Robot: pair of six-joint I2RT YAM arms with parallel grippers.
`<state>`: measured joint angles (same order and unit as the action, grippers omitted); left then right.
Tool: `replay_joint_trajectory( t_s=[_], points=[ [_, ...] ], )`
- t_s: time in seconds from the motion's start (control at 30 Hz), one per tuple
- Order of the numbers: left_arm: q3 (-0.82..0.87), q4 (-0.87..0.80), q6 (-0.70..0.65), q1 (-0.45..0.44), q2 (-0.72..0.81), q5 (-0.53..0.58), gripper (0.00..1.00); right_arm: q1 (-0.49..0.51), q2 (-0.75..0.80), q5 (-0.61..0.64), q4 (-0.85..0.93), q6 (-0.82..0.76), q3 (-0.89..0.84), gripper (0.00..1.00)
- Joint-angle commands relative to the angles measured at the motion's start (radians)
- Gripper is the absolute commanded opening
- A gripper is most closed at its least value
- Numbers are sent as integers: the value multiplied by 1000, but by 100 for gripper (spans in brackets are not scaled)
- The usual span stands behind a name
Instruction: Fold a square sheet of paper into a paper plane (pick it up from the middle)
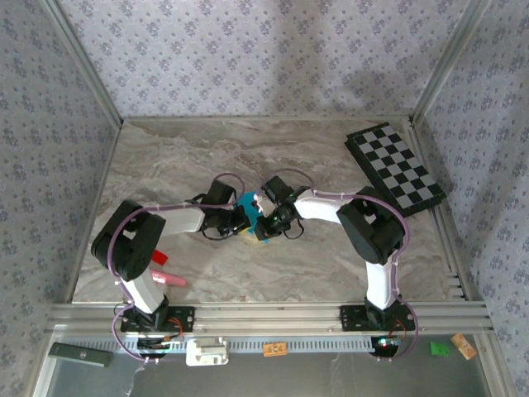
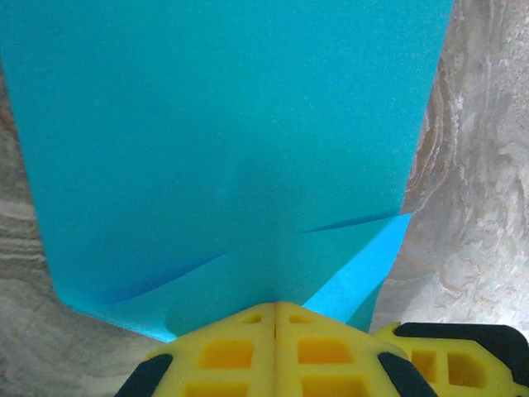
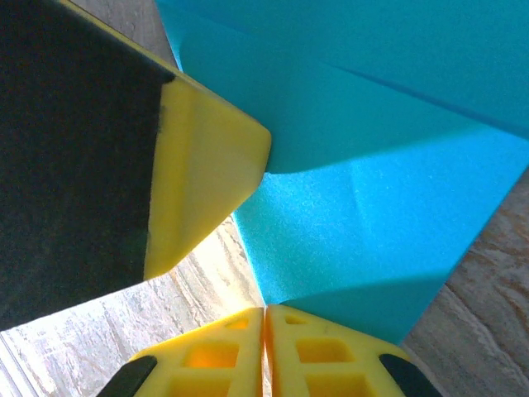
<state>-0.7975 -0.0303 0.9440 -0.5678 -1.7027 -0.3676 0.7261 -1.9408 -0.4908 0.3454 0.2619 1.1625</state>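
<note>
One grey marbled desk, boxed in by patterned walls, carries one checkered board at its far right corner, one folded blue sheet of paper at mid-desk, and two small red-pink bits at the near left. My left claw and right claw face each other, each pressed together and pinching the creased paper. Which way it points, and its long axis, I cannot tell.
</note>
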Motion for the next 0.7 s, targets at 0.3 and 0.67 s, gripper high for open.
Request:
replay_joint_trajectory(
  t_s=[0.3, 0.67],
  points=[
    [92, 6, -179, 63, 6, 104, 7, -6, -63, 123, 144, -6, -36, 11],
    [161, 31, -263, 216, 77, 86, 9, -7, -76, 126, 152, 14, -50, 11]
  ],
)
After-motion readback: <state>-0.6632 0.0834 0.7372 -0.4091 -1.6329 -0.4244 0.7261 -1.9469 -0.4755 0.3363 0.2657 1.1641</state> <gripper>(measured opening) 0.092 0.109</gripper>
